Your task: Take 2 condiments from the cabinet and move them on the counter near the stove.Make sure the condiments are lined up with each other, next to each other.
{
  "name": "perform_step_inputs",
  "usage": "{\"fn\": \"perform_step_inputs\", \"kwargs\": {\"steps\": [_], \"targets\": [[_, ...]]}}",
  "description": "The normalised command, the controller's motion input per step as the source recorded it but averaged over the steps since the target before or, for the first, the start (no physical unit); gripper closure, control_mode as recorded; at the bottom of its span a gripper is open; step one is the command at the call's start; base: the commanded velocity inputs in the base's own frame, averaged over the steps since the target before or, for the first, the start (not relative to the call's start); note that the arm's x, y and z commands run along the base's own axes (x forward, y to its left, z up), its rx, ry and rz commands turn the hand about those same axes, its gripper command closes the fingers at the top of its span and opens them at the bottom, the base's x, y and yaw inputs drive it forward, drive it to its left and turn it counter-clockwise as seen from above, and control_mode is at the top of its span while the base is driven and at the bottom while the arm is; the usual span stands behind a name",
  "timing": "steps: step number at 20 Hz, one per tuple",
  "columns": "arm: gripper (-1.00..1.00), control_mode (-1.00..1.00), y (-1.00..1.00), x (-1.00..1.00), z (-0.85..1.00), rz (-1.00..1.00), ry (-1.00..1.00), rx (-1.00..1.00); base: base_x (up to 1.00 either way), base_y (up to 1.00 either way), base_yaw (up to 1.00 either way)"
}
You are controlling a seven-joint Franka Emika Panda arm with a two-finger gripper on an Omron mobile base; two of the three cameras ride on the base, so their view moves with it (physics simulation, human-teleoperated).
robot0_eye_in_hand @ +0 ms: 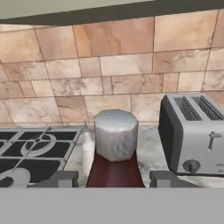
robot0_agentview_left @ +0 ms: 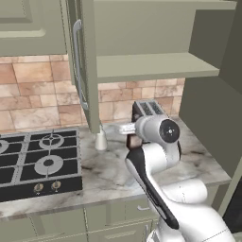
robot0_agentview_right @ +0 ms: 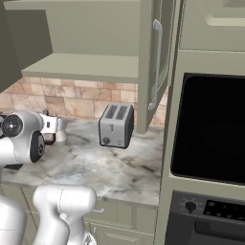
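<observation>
Base views flank arm, share toaster (robot0_agentview_left: 147,109); hand view low, faces backsplash (robot0_eye_in_hand: 113,70).
</observation>
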Motion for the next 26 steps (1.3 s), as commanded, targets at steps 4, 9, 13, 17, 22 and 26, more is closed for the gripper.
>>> {"fn": "perform_step_inputs", "kwargs": {"steps": [4,9,13,17,22,26], "targets": [[1.0,-1.0,0.39,0.13,-0.29,0.04,0.14,0.0,0.0,0.0,0.0],[1.0,-1.0,0.39,0.03,-0.33,0.04,0.02,0.0,0.0,0.0,0.0],[1.0,-1.0,0.34,0.1,-0.46,0.01,0.0,0.0,0.0,0.0,0.0],[1.0,-1.0,0.28,0.23,-0.38,0.0,0.0,0.0,0.0,0.0,0.0],[1.0,-1.0,0.21,0.29,-0.25,0.0,0.0,0.0,0.0,0.0,0.0],[1.0,-1.0,0.26,0.37,-0.08,-0.01,0.01,0.0,0.0,0.0,0.0]]}}
